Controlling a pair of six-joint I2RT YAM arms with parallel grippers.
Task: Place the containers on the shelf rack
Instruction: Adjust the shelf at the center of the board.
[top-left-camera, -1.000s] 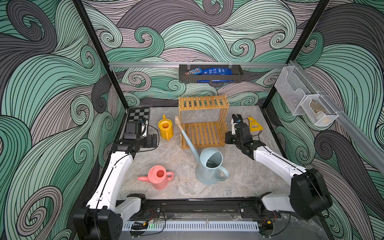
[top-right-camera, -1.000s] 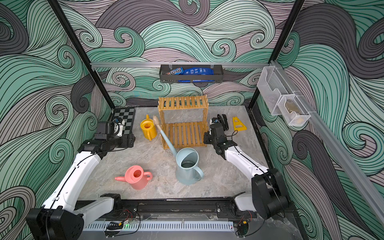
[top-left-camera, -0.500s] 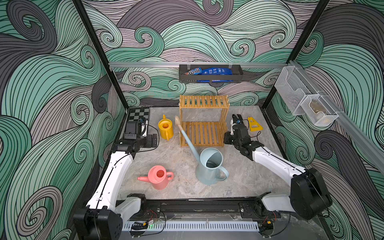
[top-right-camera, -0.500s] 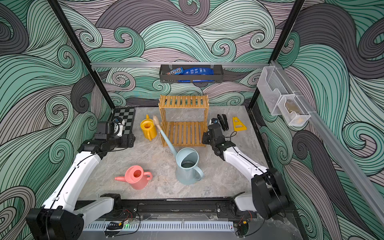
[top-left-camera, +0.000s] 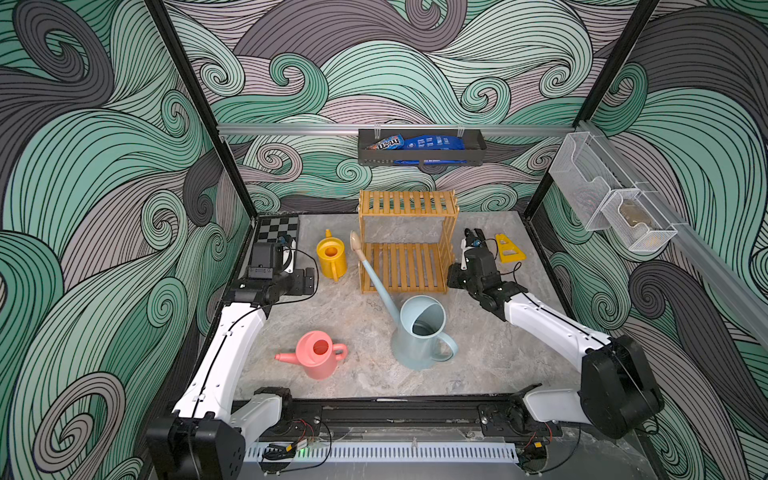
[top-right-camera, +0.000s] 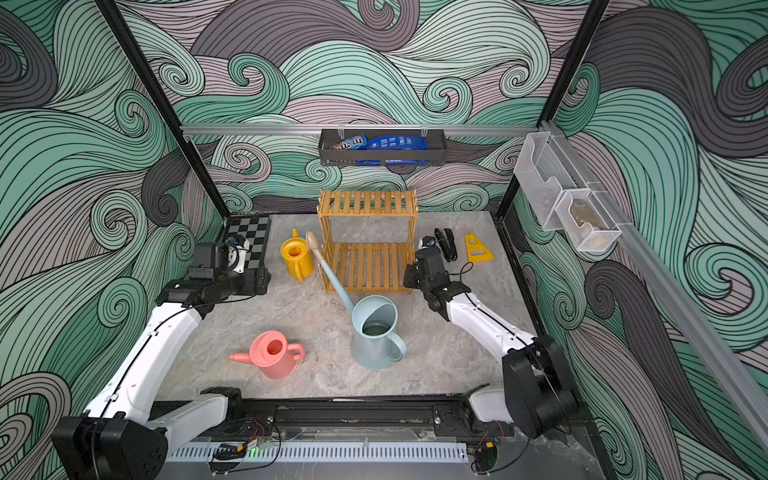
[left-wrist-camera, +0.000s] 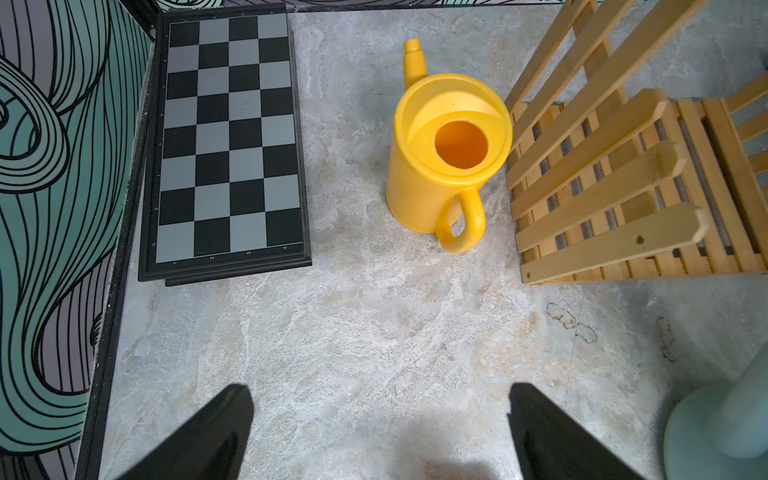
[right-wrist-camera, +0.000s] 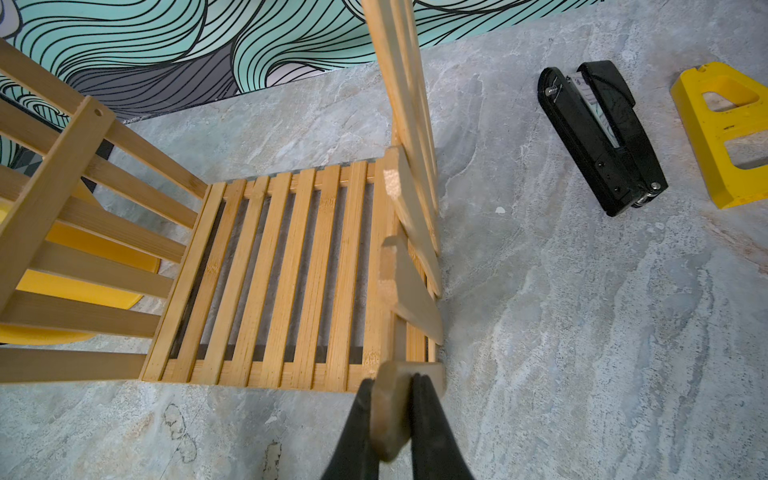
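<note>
At far centre, rack (top-left-camera: 409, 203), right gripper (right-wrist-camera: 392, 384) clamped on its near-right slat (right-wrist-camera: 388, 424). Yellow can (left-wrist-camera: 419, 187) just left, blue can (top-left-camera: 419, 336) near, pink can (top-left-camera: 318, 353) near left. Left gripper (left-wrist-camera: 380, 399) spread, empty. Likely light, stiff, slick: grab handles.

Both top views look steeply down from high above the near edge of the table (top-left-camera: 353, 316) toward the far wall (top-left-camera: 374, 83) — nearly one picture of the whole workspace. The left wrist view looks from low and close at the yellow watering can (left-wrist-camera: 449, 153) and chessboard (left-wrist-camera: 224, 141); the right wrist view, closer still, faces the shelf rack (right-wrist-camera: 291, 270) — both share rack and can.
</note>
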